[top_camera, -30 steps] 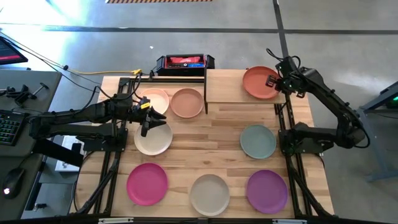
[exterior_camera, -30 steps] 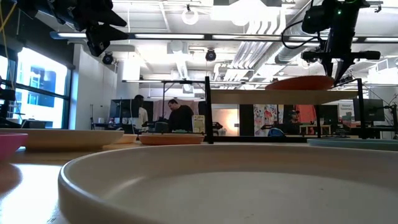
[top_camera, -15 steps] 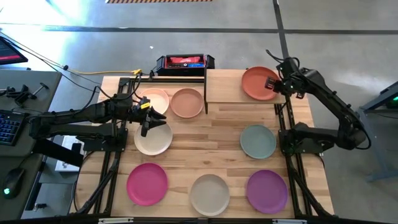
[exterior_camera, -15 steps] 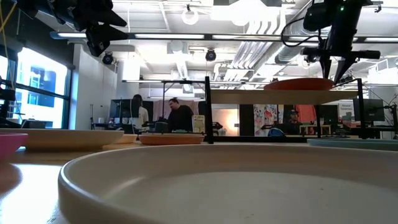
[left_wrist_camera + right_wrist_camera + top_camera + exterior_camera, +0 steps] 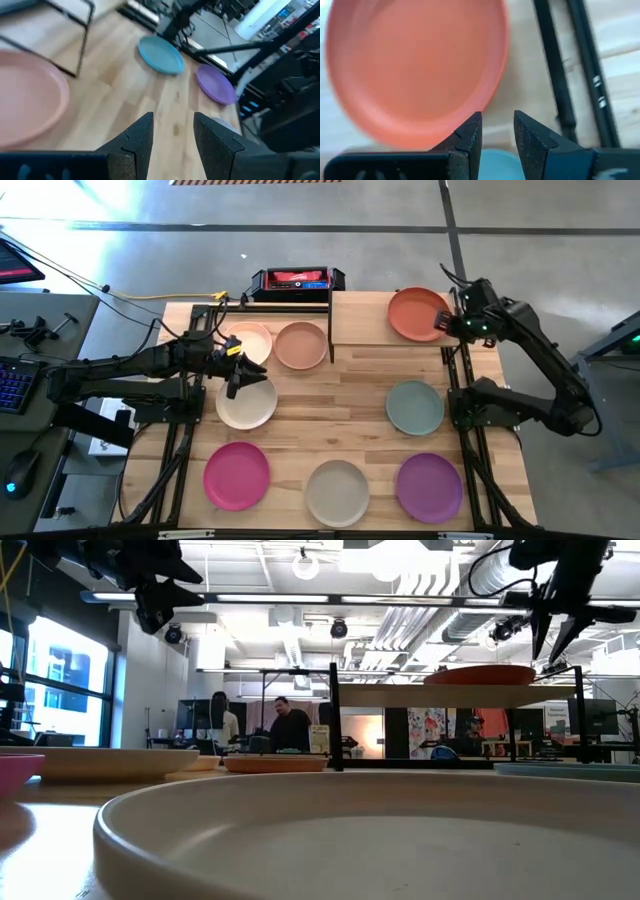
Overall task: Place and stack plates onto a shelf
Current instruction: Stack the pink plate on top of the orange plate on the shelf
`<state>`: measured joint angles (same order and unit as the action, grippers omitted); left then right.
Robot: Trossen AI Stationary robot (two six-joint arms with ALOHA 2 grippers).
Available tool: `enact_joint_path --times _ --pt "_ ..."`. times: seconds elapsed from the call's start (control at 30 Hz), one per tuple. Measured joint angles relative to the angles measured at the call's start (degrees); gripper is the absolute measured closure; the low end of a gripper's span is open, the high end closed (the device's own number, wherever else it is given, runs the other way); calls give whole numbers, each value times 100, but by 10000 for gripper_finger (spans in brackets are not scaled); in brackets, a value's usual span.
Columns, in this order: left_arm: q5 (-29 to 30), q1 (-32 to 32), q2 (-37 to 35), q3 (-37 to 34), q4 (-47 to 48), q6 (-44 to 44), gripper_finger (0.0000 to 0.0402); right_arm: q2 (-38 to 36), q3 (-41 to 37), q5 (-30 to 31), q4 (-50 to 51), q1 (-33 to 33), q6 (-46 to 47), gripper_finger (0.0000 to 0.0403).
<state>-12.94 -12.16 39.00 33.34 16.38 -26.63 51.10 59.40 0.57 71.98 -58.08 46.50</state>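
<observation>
Orange-red plate (image 5: 418,314) flat on shelf (image 5: 360,320)

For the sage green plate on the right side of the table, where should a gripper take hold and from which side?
Probably its raised rim. The sage green plate lies flat and alone on the tabletop, so a straight-down approach with one finger inside the rim and one outside looks best. The edge nearest the right gripper suits that arm, which hovers open beside the orange-red plate.

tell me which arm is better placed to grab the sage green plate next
Right. The right gripper is open and empty beside the orange-red plate on the shelf, same side as the sage green plate. The left gripper hovers over the cream plate.
</observation>
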Motion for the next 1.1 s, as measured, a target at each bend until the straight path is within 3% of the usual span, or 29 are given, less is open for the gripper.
enact_joint_path --times 0.23,0.43,0.8,1.1 --pt "-814 62 0 -2 324 -582 273 -488 0 -787 43 0 -4 311" --pt "-1199 545 27 -1 437 -617 273 -685 0 -1499 24 96 -4 311" --pt "-1009 1972 577 -7 951 -671 273 -698 0 -1752 -54 1456 520 311" --pt "-136 2905 1347 -7 926 -1068 273 -660 0 -1215 -511 2824 1352 311"
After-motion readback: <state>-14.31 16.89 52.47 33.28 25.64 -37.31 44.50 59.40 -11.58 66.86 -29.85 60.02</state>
